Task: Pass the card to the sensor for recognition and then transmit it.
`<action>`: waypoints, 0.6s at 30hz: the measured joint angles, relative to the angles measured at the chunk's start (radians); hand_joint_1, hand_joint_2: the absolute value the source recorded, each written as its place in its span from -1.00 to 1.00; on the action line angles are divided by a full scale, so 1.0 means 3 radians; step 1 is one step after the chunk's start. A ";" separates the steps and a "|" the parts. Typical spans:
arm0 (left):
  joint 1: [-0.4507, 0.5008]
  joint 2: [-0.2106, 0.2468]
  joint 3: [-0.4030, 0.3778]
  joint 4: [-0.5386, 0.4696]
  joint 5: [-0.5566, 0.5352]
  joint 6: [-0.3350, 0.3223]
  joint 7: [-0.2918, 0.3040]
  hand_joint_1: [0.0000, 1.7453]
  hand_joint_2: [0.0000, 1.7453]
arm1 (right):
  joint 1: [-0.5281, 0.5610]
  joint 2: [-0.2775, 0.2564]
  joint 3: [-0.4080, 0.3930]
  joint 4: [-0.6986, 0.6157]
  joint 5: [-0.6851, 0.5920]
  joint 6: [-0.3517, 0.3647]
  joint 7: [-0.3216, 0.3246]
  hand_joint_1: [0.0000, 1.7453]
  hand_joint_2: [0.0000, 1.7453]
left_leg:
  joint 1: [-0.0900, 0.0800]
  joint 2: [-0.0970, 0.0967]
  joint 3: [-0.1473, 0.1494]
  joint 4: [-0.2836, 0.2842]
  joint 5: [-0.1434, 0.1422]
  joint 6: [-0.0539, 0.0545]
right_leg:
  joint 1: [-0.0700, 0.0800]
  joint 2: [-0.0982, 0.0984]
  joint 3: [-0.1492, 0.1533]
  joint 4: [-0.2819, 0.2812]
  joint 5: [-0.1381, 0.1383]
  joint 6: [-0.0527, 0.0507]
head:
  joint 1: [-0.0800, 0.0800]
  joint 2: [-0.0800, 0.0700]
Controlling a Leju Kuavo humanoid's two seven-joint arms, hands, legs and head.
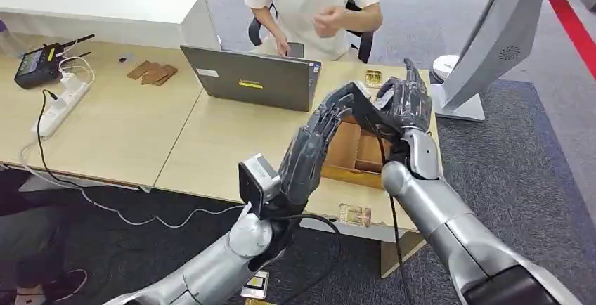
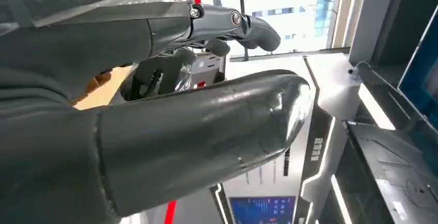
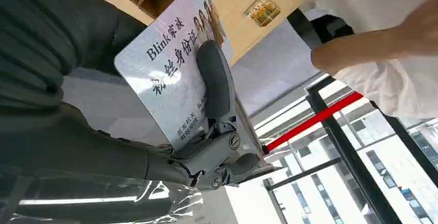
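Raised above the desk (image 1: 211, 136), the right robot hand (image 1: 406, 101) pinches the ID card (image 3: 173, 79) on edge, its free end reaching toward the left robot hand (image 1: 316, 143), whose fingers are spread beside it.

Both hands are over the wooden tray (image 1: 355, 152) at the desk's (image 1: 126, 129) right end — left hand (image 1: 320, 140) open and right hand (image 1: 407, 101) holding the card (image 3: 173, 87), a gap btwn them. Laptop (image 1: 253, 78) blocks just left/behind. White monitor stand (image 1: 485, 52) crowds the right side. Person (image 1: 313, 3) sits beyond the laptop. Open desk surface far left, w/ power strip (image 1: 62, 101) and cables.
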 joint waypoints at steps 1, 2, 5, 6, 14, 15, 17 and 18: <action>0.0004 0.0001 0.0000 0.0000 -0.0008 0.0026 0.0005 -1.00 -1.00 | 0.0016 -0.0008 -0.0015 -0.0029 -0.0059 -0.0022 -0.0033 1.00 1.00 | 0.0000 0.0000 0.0000 0.0000 0.0000 0.0000 | 0.0000 0.0000 0.0000 0.0000 0.0000 0.0000 | 0.0000 0.0000; 0.0009 0.0005 0.0001 0.0000 -0.0019 0.0057 0.0015 -1.00 -1.00 | 0.0036 -0.0018 -0.0029 -0.0066 -0.0114 -0.0038 -0.0056 1.00 1.00 | 0.0000 0.0000 0.0000 0.0000 0.0000 0.0000 | 0.0000 0.0000 0.0000 0.0000 0.0000 0.0000 | 0.0000 0.0000; 0.0034 0.0023 0.0001 -0.0016 -0.0042 0.0139 0.0069 -1.00 -1.00 | 0.0124 -0.0088 -0.0081 -0.0200 -0.0254 -0.0053 -0.0057 1.00 1.00 | 0.0000 -0.0001 0.0000 0.0000 0.0000 0.0000 | 0.0000 0.0000 0.0000 0.0000 0.0000 0.0000 | 0.0000 0.0000; 0.0041 0.0030 0.0001 -0.0024 -0.0046 0.0155 0.0084 -1.00 -1.00 | 0.0156 -0.0121 -0.0092 -0.0252 -0.0280 -0.0053 -0.0045 1.00 1.00 | 0.0000 -0.0001 0.0000 0.0000 0.0000 0.0000 | 0.0000 0.0000 0.0000 0.0000 0.0000 0.0000 | 0.0000 0.0000; 0.0093 0.0084 0.0001 -0.0126 -0.0099 0.0244 0.0184 -1.00 -1.00 | 0.0529 -0.0506 -0.0252 -0.0773 -0.0448 -0.0195 0.0202 1.00 1.00 | -0.0001 -0.0002 0.0000 0.0002 0.0000 0.0000 | -0.0001 -0.0002 0.0001 0.0000 0.0000 0.0001 | 0.0000 0.0000; 0.0106 0.0092 0.0001 -0.0139 -0.0107 0.0251 0.0191 -1.00 -1.00 | 0.0586 -0.0565 -0.0284 -0.0838 -0.0458 -0.0209 0.0223 1.00 1.00 | -0.0001 -0.0002 0.0000 0.0002 0.0000 0.0000 | -0.0001 -0.0002 0.0000 0.0000 0.0000 0.0001 | 0.0000 0.0000; 0.0127 0.0104 0.0003 -0.0168 -0.0150 0.0291 0.0228 -1.00 -1.00 | 0.0711 -0.0694 -0.0365 -0.0978 -0.0482 -0.0258 0.0253 1.00 1.00 | -0.0001 -0.0001 0.0000 0.0002 -0.0001 0.0001 | -0.0001 -0.0001 0.0001 0.0000 0.0000 0.0001 | 0.0001 0.0000; 0.0136 0.0113 0.0005 -0.0183 -0.0165 0.0301 0.0245 -1.00 -1.00 | 0.0768 -0.0742 -0.0403 -0.1029 -0.0486 -0.0275 0.0253 1.00 1.00 | -0.0001 -0.0001 0.0000 0.0002 -0.0001 0.0001 | -0.0002 -0.0002 0.0001 0.0000 0.0000 0.0001 | 0.0000 0.0000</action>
